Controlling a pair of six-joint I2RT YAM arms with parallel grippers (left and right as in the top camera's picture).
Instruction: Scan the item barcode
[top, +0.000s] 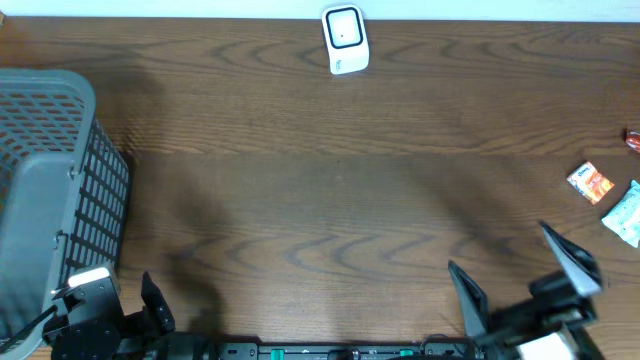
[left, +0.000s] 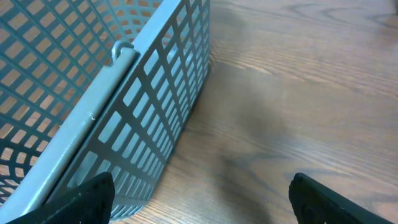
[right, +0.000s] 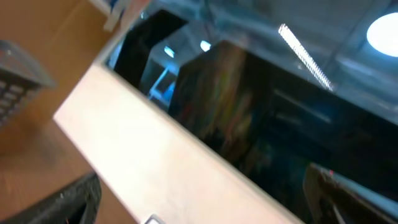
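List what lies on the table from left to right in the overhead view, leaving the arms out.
Grey plastic mesh basket → white box-shaped barcode scanner → small orange-and-white packet → pale blue-white packet.

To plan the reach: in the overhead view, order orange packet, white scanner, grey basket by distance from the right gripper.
From the right gripper:
1. orange packet, right edge.
2. white scanner, far middle.
3. grey basket, far left.

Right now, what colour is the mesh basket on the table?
Grey basket; left wrist view shows it best.
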